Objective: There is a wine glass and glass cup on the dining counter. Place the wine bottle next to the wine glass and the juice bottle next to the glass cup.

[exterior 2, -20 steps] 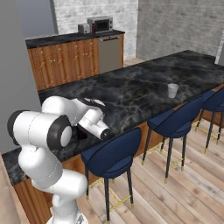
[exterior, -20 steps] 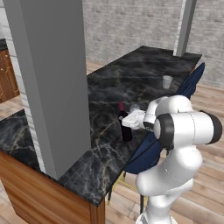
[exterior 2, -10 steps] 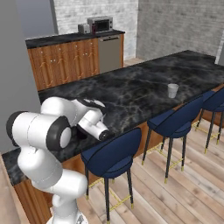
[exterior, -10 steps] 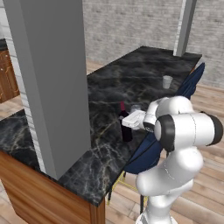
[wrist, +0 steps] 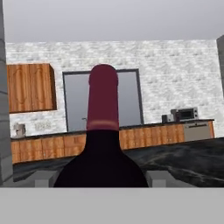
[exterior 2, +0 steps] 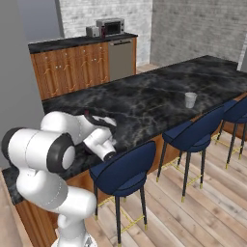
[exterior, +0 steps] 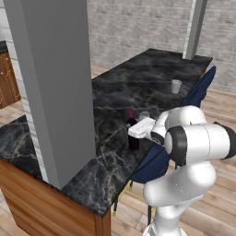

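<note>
Claw (exterior: 134,132) at the tall dark wine bottle with its dark red neck capsule (exterior: 132,130), seen from the left base: the bottle stands upright on the long black marble table (exterior: 115,87), and a small clear stemmed wine glass (exterior: 144,116) stands just behind the claw, while the whitish glass cup (exterior: 176,86) sits well beyond it. From the right base, the arm hides the claw; the cup (exterior 2: 190,100) lies far off to its side. Looking along the hand, the bottle (wrist: 102,148) rises between both fingertips (wrist: 44,179), but whether they clamp it I cannot tell. Judging by this, the wine-bottle step is under way beside the wine glass; next comes the juice bottle.
</note>
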Robot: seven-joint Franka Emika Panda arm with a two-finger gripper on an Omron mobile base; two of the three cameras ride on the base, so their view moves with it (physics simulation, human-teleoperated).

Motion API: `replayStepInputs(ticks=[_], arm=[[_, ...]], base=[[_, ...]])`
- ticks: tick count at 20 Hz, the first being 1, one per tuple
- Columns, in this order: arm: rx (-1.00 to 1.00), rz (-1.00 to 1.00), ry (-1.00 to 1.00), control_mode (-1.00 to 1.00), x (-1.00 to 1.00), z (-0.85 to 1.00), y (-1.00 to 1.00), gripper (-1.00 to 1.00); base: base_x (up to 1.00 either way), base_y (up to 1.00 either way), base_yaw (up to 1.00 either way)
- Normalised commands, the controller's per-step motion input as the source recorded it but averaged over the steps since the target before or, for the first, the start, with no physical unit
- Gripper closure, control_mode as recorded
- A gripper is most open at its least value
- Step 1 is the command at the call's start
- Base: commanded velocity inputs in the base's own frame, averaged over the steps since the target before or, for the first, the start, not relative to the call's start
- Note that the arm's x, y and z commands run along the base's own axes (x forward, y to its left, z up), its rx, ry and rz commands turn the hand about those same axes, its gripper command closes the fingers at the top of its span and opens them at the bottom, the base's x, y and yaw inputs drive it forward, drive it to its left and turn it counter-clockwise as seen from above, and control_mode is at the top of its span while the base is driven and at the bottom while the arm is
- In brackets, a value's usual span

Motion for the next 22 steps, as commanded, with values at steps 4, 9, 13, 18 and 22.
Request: replayStepInputs(ticks=[4,9,13,18,22], arm=[[0.00,-0.08,-0.08,-1.00,-0.09,-0.29,-0.10,1.00],[0.00,-0.07,-0.09,-1.00,0.00,-0.22,-0.20,1.00],[0.00,-0.03,-0.10,-1.00,-0.01,-0.08,-0.25,1.00],[0.00,0.00,-0.13,-1.00,-0.01,-0.13,-0.19,1.00],[0.00,0.00,-0.13,-1.00,0.11,-0.21,-0.08,1.00]], base=[[0.00,0.00,0.00],[0.00,0.00,0.00],[0.00,0.00,0.00],[0.00,0.00,0.00],[0.00,0.00,0.00]])
